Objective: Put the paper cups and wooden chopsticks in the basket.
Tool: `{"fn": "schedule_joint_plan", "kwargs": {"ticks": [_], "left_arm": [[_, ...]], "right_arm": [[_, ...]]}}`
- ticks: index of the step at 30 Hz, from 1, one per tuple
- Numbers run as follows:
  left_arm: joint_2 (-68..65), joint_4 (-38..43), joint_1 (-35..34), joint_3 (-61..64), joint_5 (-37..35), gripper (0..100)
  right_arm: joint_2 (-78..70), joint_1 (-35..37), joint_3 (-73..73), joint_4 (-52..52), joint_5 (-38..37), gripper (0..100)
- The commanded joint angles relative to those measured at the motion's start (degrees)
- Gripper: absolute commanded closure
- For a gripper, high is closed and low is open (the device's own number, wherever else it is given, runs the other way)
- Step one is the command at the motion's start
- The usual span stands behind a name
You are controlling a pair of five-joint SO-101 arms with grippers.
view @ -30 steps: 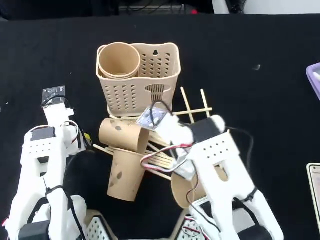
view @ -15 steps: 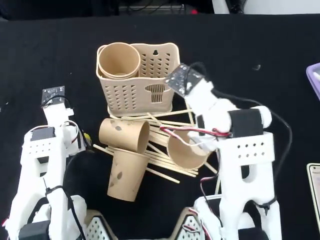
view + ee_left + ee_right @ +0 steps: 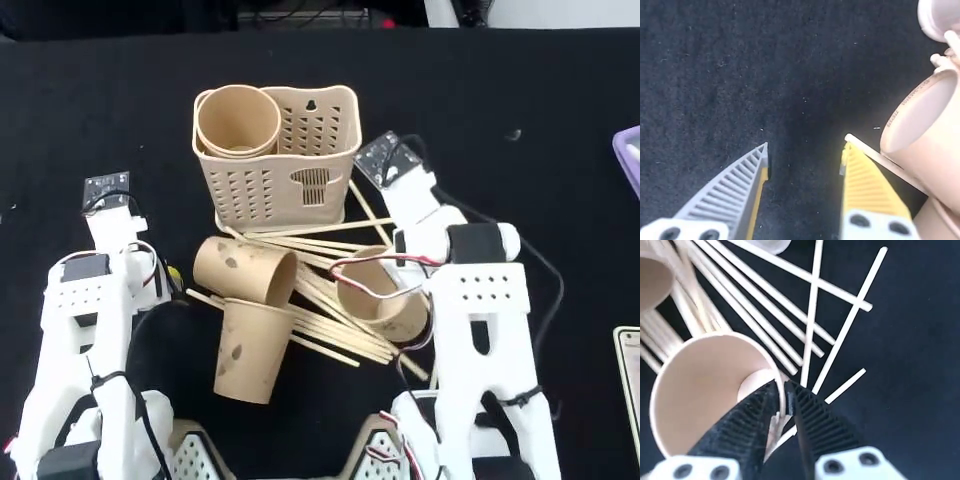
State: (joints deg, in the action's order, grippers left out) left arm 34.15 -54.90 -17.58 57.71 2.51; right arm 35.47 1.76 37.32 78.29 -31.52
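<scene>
A beige slotted basket (image 3: 290, 170) stands at the back of the black table with a paper cup (image 3: 238, 120) inside it. Two more paper cups (image 3: 245, 270) (image 3: 250, 350) lie on their sides in front, across a fan of wooden chopsticks (image 3: 330, 315). My right gripper (image 3: 784, 392) is shut on the rim of a third paper cup (image 3: 700, 390), which lies tilted on the chopsticks (image 3: 765, 295); from above, this cup (image 3: 375, 295) lies right of the pile. My left gripper (image 3: 805, 150) hangs open over bare cloth, a lying cup (image 3: 925, 125) and a chopstick (image 3: 880, 157) just beside one finger.
A purple container's edge (image 3: 628, 150) shows at the far right, and a pale object (image 3: 630, 370) lies at the right edge lower down. Black cloth spreads free behind and to both sides of the basket.
My right arm swung from over the chopstick pile to the right and straightened, carrying its cup up the table. Several chopsticks shifted. The left arm stayed still.
</scene>
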Motion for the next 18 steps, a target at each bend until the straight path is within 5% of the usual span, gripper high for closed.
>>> {"fn": "schedule_joint_plan", "kwargs": {"ticks": [1,4,10,18], "left_arm": [[1.4,2.3,-0.7,-0.5,0.0,77],[1.4,2.5,-0.7,-0.4,0.0,77],[1.4,2.5,-0.7,-0.4,0.0,77],[1.4,2.6,-0.7,-0.4,0.0,77]], "right_arm": [[0.9,-0.4,-0.3,3.3,0.2,92.4],[1.1,-0.4,-1.1,4.2,0.2,88.5],[1.2,-0.7,-7.0,5.2,0.3,98.5],[1.1,1.7,-40.9,21.2,5.1,98.8]]}}
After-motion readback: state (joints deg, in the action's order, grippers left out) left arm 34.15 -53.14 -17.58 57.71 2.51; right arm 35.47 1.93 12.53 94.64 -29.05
